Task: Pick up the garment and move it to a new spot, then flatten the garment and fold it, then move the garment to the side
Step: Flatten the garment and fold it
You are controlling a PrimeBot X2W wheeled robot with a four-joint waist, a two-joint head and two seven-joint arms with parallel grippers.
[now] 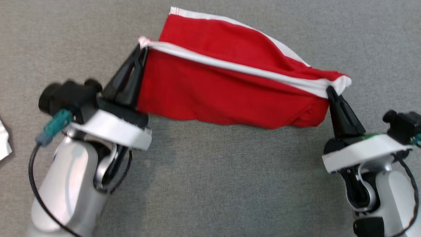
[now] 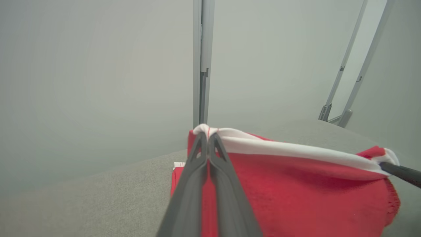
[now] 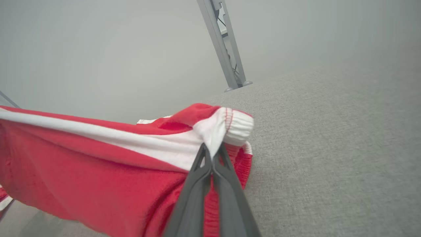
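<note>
Garment (image 1: pixel 230 95), red with white bands, hangs stretched between the two arms above the grey fabric surface (image 1: pixel 210 184), its middle sagging a little. At one end the left gripper (image 1: pixel 142 49) is pinched tight on a white-banded corner; at the other the right gripper (image 1: pixel 330 89) is clamped on the ribbed white band. Whether the far edge touches the surface, I cannot tell. A white scrap (image 1: pixel 4 141) lies well off to the left.

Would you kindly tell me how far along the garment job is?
Done: the pick-up; the left gripper and right gripper are each shut on the white band of the red garment, stretched between them over the grey surface. In hand: seemingly the move. Left: laying it flat, folding, moving it aside.
</note>
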